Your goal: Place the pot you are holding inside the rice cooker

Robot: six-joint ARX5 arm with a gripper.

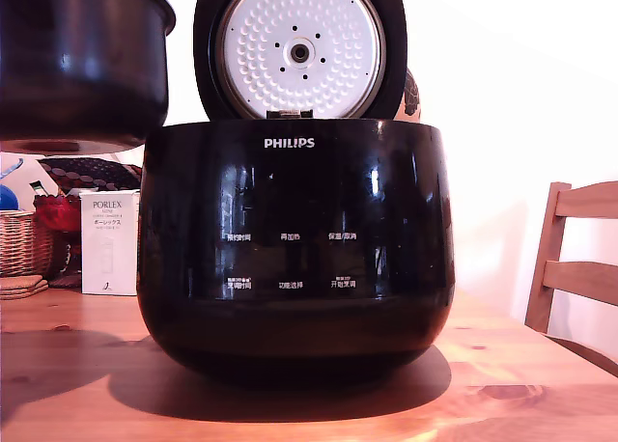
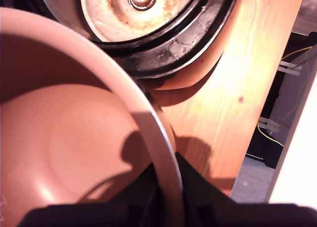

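The gripper (image 2: 166, 207) clamps the rim of the pot (image 1: 82, 61), which hangs in the air beside and above the rice cooker (image 1: 294, 249) at the exterior view's left, lid raised; insertion and lowering remain undone.

Wooden table (image 1: 541, 384) underneath, wooden chair (image 1: 570, 259) at the exterior view's right, and at its left a white PORLEX box (image 1: 109, 241), a wicker basket (image 1: 24, 244), a red glass bowl (image 1: 60, 213) and stacked coasters (image 1: 21, 287); white wall (image 1: 521, 75) behind.
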